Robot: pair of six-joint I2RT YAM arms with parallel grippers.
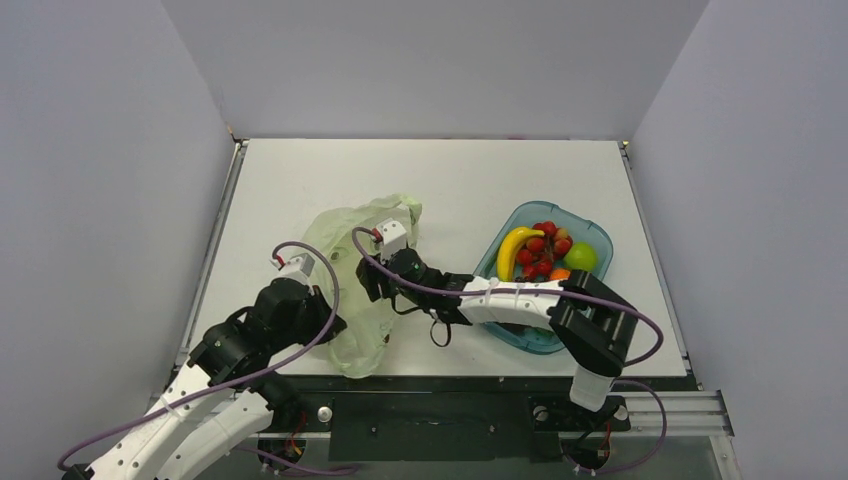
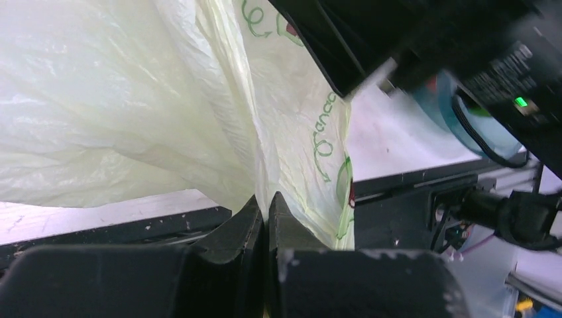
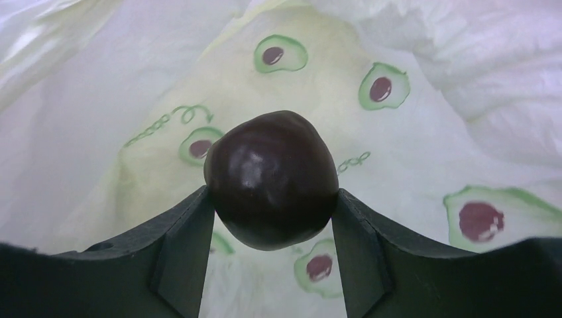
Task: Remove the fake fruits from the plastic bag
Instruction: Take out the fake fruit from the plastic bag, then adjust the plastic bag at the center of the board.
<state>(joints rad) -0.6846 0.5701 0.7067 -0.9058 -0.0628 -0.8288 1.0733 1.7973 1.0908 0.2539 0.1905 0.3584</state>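
Right now the plastic bag [image 1: 350, 240] lies crumpled on the white counter [image 1: 450, 170], near the front edge and just left of the blue tray [image 1: 603, 233]. It is pale green with little avocado pictures on it. At the bag, the right claw [image 3: 272, 199] squeezes a dark round fruit [image 3: 272, 179] from both sides. The left claw [image 2: 266, 215] is pinched tight on a fold of the bag. A yellow banana [image 1: 512, 252], some red fruits [image 1: 540, 245] and a green fruit [image 1: 581, 258] sit in the tray. Plain gray walls stand around the counter on three sides.
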